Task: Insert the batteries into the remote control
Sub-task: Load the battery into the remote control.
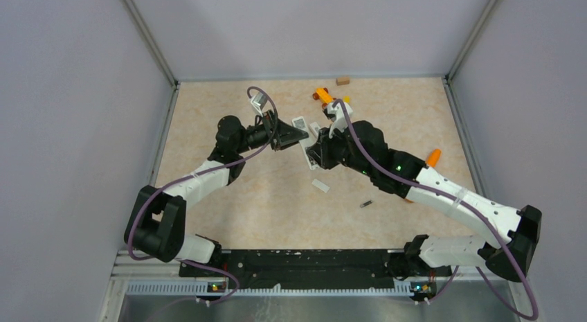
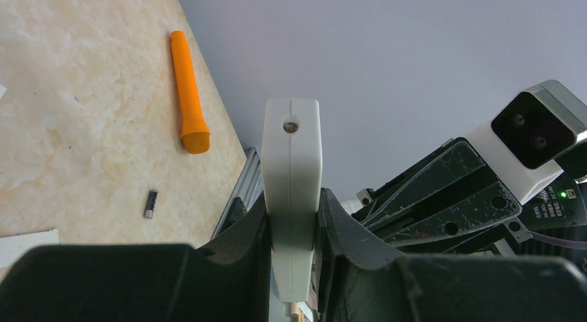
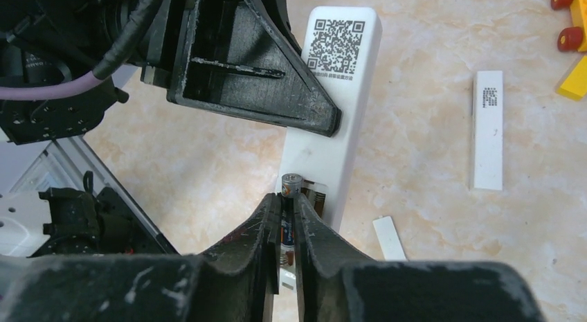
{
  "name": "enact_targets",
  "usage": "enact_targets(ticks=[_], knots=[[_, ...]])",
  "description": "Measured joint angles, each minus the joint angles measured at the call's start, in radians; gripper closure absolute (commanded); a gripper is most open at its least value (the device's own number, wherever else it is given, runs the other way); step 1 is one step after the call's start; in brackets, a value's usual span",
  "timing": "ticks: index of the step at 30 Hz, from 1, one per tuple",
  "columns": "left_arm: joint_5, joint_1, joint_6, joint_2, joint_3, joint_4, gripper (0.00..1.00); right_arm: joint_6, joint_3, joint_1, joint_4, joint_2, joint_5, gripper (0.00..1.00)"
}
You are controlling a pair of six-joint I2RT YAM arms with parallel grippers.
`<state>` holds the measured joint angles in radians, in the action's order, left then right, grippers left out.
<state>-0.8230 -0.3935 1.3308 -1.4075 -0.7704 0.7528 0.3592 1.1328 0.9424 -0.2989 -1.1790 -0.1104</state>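
Insertion is judged in hand: a battery [image 3: 291, 183] clamped in the right gripper [image 3: 287, 204] must be pressed into the remote control [image 3: 353, 93] clamped by the left gripper [image 2: 292, 201].

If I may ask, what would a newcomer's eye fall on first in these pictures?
The eye goes to the far middle of the table, where the two arms meet. There the left gripper clamps the white remote control, and the right gripper holds a battery at its open compartment. A second battery lies loose on the table, nearer the right arm.
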Motion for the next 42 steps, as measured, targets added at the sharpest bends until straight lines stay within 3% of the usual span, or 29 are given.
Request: enact_targets(ticks=[11,17,20,24,29,36,42], knots=[[0.001,0.000,0.008,0.000,0.000,0.012,1.00,0.056,0.035,0.003,-0.076,0.019,-0.004,0.57],[0.002,0.003,0.006,0.001,0.000,0.012,1.00,0.110,0.129,0.003,-0.127,0.032,-0.036,0.21],[0.006,0.006,0.003,0.008,0.000,0.011,1.00,0.145,0.158,0.003,-0.162,0.047,-0.071,0.11],[0.029,0.007,-0.001,0.041,0.003,0.012,1.00,0.229,0.112,0.002,-0.124,0.107,-0.091,0.10],[0.057,0.007,-0.006,0.090,0.007,0.020,1.00,0.480,-0.042,-0.003,-0.007,0.210,-0.088,0.14],[0.093,0.009,-0.008,0.118,0.008,0.042,1.00,0.816,-0.175,-0.003,0.103,0.219,-0.072,0.14],[0.115,0.012,0.014,0.118,0.008,0.072,1.00,0.933,-0.212,-0.003,0.188,0.207,-0.068,0.12]])
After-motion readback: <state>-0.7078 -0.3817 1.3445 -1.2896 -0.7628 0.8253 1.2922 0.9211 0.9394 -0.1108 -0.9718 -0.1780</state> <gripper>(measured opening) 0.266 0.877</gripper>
